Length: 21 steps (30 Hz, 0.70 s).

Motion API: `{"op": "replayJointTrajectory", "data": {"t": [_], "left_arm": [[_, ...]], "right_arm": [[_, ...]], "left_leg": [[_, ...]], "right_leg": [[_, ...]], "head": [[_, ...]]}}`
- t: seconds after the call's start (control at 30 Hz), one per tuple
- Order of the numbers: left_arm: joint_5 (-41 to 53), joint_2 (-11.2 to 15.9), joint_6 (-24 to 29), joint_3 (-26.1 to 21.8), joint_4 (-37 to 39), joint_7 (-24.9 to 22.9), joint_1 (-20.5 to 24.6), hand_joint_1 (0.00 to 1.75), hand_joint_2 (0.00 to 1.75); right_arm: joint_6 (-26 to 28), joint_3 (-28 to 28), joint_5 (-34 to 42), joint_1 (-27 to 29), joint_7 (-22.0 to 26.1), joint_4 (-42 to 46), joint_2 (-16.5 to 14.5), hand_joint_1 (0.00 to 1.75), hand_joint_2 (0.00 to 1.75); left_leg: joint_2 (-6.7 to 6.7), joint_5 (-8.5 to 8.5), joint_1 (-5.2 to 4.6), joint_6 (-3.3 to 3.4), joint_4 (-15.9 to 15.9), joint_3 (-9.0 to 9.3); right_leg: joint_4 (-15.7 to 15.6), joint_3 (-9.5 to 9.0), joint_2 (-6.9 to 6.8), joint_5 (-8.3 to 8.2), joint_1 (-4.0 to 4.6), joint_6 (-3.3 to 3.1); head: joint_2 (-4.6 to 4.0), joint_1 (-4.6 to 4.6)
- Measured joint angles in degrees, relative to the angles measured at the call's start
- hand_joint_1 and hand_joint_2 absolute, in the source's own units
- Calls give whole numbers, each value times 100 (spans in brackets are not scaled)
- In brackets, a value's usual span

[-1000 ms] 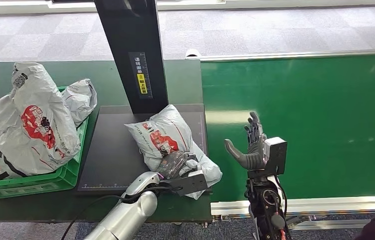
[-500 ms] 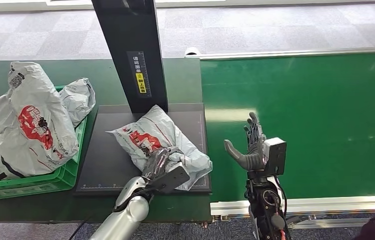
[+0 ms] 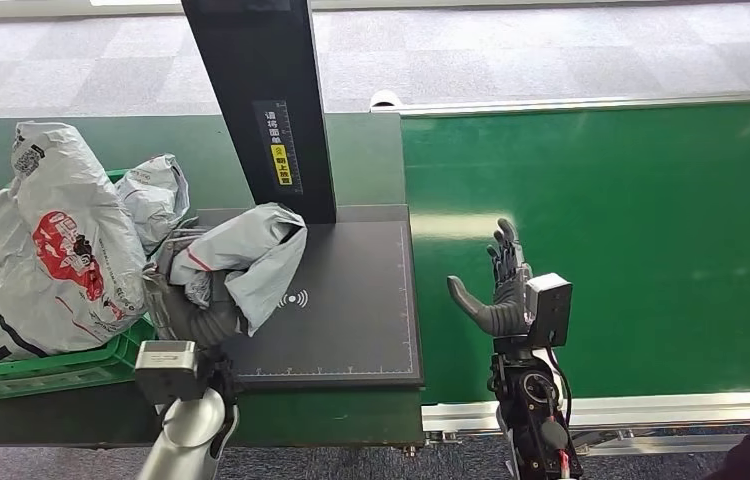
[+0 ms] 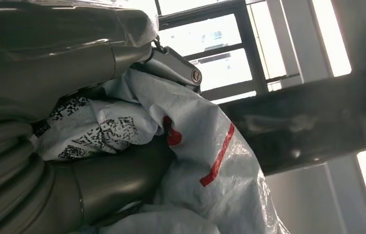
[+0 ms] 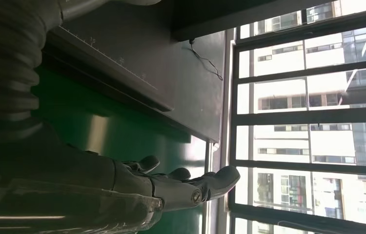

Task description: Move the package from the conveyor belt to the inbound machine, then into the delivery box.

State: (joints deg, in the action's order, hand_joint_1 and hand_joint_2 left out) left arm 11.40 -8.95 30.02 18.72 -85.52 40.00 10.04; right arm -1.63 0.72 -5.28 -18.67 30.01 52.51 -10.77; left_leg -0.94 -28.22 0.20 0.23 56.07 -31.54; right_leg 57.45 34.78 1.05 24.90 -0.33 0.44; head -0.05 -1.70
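Your left hand [image 3: 186, 305] is grasping the package [image 3: 246, 250] and has been carrying it off the inbound machine [image 3: 351, 300] toward nine o'clock, where the delivery box [image 3: 61, 368] is waiting. Your right hand [image 3: 496, 295] is still hovering released over the conveyor belt [image 3: 631, 230].

- My left hand [image 3: 186, 305] grips the grey package [image 3: 251, 250] at the left edge of the dark scanner plate [image 3: 351, 320], just beside the green crate [image 3: 61, 365]
- I see the crate heaped with grey parcels [image 3: 51, 240] rising above its rim, leaving little room inside
- The black post [image 3: 261, 100] stands right behind the package, blocking any path straight back
- My right hand [image 3: 496, 290], fingers spread, stands over the bare green conveyor belt [image 3: 631, 230], well apart from everything
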Motion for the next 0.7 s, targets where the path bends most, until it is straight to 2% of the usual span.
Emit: {"op": "replayJointTrajectory", "data": {"t": [0.13,0.27,0.7], "left_arm": [[-290,151,-415,17,-763,5,-170,175,175],[-338,230,-485,28,-1157,7,-248,175,175],[-345,342,-499,48,-1495,6,-309,175,175]], "right_arm": [[2,1,0,-1,2,-34,22,0,175],[2,1,0,-2,2,-54,26,0,175],[2,2,-1,-30,2,-98,28,0,175]], "left_leg": [[0,0,0,0,0,-4],[0,0,0,0,0,-4],[0,0,0,0,0,-4]], "right_leg": [[0,4,0,0,0,0],[0,4,0,0,0,0],[0,5,0,0,0,0]], "head": [[-1,1],[-1,2],[-1,1]]}}
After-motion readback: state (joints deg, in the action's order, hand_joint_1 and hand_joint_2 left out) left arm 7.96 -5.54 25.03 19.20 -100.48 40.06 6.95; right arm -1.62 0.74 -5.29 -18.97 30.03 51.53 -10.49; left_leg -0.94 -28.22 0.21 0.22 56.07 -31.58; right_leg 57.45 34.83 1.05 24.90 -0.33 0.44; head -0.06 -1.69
